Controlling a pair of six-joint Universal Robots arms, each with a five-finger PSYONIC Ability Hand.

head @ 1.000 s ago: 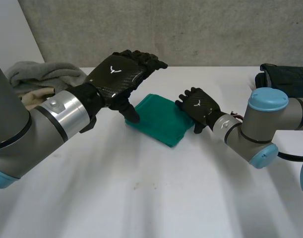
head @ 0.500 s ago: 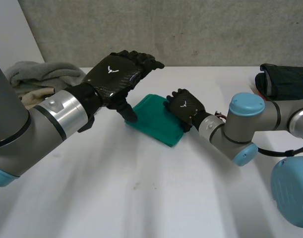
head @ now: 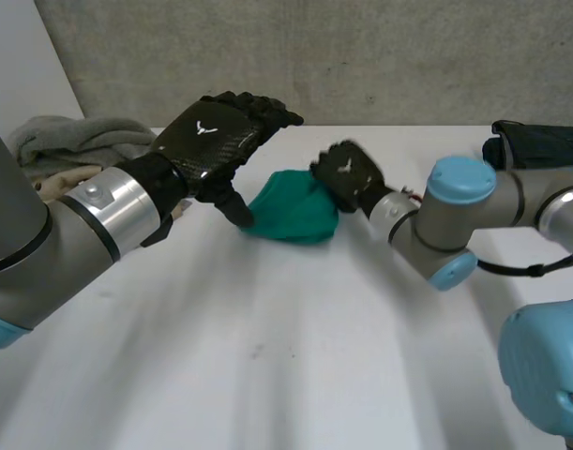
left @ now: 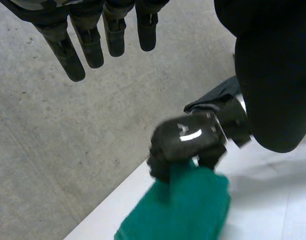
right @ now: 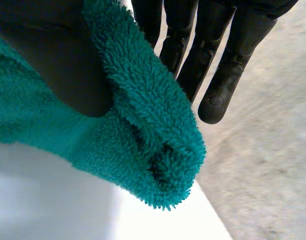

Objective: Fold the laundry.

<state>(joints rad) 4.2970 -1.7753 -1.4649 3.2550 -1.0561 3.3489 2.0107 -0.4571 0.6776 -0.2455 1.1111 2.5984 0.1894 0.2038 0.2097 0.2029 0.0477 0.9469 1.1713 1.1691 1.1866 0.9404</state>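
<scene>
Head view: a green towel lies bunched on the white counter, with its side toward the right arm humped up off the surface. The right robot hand is on that side of the towel, grasping it. In the right wrist view a thick fold of the pile sits between the thumb and the fingers, which reach past the fold nearly straight. The left robot hand hovers at the towel's opposite side, released. Its fingers are straight and side by side in the left wrist view, holding nothing. Its thumb points down at the towel's edge; I cannot tell whether it touches. A grey cloth heap lies well apart from the towel, beyond the left robot hand. A dark garment lies well apart from the towel, beyond the right arm.
</scene>
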